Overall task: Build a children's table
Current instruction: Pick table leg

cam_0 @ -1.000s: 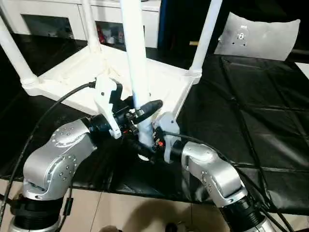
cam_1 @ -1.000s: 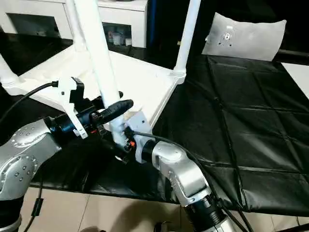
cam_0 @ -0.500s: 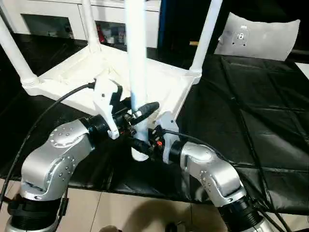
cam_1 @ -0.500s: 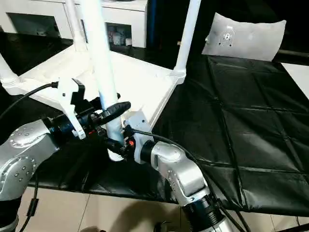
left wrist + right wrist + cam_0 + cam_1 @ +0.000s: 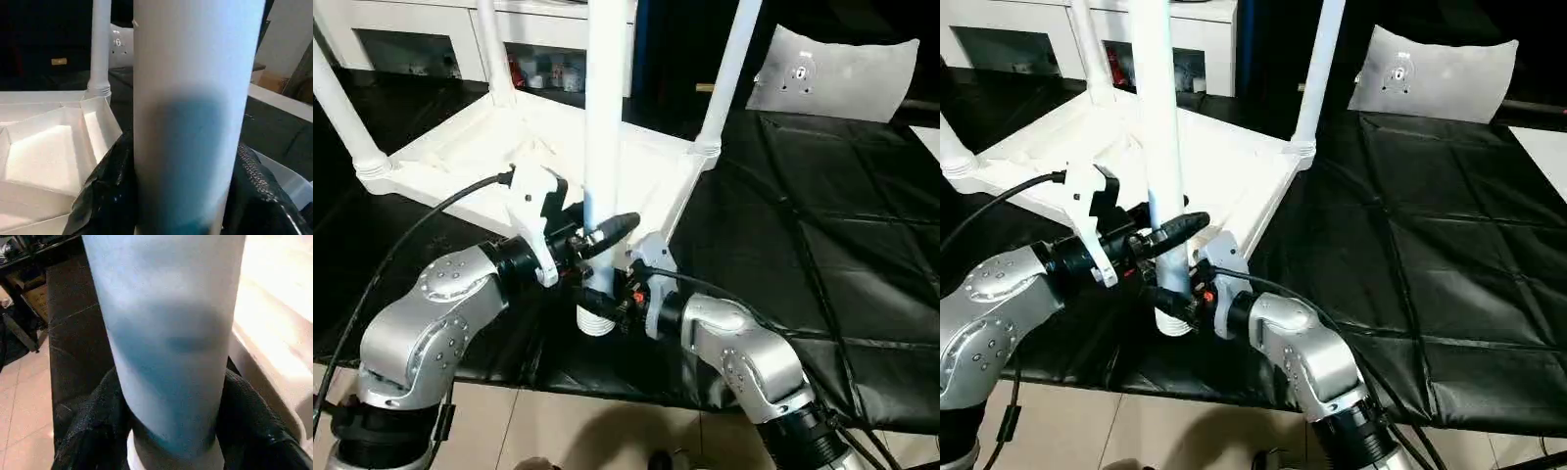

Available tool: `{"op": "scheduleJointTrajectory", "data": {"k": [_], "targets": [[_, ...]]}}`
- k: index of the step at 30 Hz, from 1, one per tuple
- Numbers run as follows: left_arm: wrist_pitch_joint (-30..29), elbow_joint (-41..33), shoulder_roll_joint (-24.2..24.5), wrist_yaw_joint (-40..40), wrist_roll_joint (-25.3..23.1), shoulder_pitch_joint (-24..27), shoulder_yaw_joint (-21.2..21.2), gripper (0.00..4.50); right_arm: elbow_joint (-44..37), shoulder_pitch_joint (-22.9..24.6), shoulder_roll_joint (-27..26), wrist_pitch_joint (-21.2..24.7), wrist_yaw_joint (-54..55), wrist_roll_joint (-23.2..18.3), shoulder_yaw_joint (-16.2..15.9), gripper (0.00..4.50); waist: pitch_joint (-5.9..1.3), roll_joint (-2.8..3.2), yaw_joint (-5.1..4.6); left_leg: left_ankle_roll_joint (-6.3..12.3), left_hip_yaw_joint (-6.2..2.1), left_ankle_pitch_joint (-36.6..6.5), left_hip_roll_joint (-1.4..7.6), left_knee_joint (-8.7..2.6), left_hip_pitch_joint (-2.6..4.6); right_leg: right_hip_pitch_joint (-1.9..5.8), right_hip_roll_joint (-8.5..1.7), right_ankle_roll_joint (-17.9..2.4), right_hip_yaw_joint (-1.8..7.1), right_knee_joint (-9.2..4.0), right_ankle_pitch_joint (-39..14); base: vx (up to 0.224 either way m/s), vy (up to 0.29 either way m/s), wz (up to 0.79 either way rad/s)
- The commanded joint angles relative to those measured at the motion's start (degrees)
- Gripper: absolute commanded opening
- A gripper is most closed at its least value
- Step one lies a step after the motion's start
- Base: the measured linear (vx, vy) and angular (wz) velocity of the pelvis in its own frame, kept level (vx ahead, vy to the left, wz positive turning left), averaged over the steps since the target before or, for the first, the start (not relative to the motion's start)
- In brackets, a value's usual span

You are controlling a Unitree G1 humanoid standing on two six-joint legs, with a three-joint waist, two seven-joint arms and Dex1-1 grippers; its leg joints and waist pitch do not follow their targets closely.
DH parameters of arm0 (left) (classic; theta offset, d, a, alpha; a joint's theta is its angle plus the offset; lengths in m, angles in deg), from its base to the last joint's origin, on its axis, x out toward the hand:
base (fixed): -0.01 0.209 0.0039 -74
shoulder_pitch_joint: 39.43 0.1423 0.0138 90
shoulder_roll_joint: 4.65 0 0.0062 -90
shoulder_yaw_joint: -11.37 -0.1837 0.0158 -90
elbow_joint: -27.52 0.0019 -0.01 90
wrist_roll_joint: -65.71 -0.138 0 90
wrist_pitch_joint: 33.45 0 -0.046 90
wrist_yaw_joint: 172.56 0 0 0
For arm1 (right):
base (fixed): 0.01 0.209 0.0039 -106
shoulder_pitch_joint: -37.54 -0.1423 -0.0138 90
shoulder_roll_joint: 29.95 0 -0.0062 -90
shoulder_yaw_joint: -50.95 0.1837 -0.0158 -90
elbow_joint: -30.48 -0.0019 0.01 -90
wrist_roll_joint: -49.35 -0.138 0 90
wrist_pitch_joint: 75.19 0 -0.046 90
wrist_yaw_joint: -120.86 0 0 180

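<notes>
The children's table top (image 5: 538,157) lies upside down on a black quilted cover (image 5: 822,235), its ribbed underside facing up, with three white legs standing in its corner sockets: one at the left corner (image 5: 342,108), one at the far corner (image 5: 494,54) and one at the right corner (image 5: 724,73). Behind it stands a white shelved cabinet (image 5: 421,29), and a grey-white cushion-like panel (image 5: 842,64) lies at the far right of the cover.

The fourth leg (image 5: 604,117) stands nearly upright at the near corner of the top, its ribbed lower end (image 5: 595,321) down beside the table's edge, close to the front border of the cover.

Both grippers hold this leg low down. The left gripper (image 5: 597,235) is closed around it, one black finger (image 5: 617,225) lying across its front. The right gripper (image 5: 607,299) clasps it just below, its black fingers (image 5: 244,416) pressed against either side of the leg.
</notes>
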Motion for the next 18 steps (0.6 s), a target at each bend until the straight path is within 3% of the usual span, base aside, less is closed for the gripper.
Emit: {"op": "scheduleJointTrajectory", "data": {"k": [1, 10, 17, 18], "targets": [[-0.43, -0.77, 0.45, -1.29, 1.21, 0.7, 0.81, 2.52, -0.37, 0.18, 0.33, -1.59, -1.55, -2.31, 2.6, 1.99, -3.47, 0.85, 0.13, -0.35, 0.46, -6.26, 0.62, -4.42, -0.69, 4.07, -3.47, -8.16, 3.05, -3.81, -13.34, 0.0, 0.0, 0.0], [-0.16, -0.97, 2.46, -6.97, 4.54, 3.03, 1.59, 2.52, 0.52, 0.44, 1.69, -5.24, -5.15, -2.44, 2.9, 1.99, -3.5, 0.91, 0.18, 0.21, 0.45, -6.28, 0.62, -4.41, -0.68, 4.08, -3.48, -8.6, 3.04, -3.8, -13.14, 0.0, 0.0, 0.0], [3.36, -0.55, 3.93, -19.49, 9.26, 9.11, 0.25, 2.52, 0.01, 2.83, 4.25, -8.91, -9.77, -1.86, 1.16, 1.99, -3.36, 1.08, 0.17, 0.6, 0.51, -8.11, 0.9, -4.66, -0.54, 3.88, -3.63, -8.97, 3.1, -3.99, -14.76, 0.0, 0.0, 0.0], [3.25, -0.22, 3.48, -19.69, 9.78, 9.4, 0.48, 2.8, -0.18, 3.18, 4.44, -9.12, -10.09, -1.88, 1.1, 1.99, -3.26, 1.08, 0.24, 0.62, 0.49, -8.68, 0.92, -4.7, -0.47, 3.8, -3.59, -9.0, 3.07, -4.09, -15.39, 0.0, 0.0, 0.0]]}}
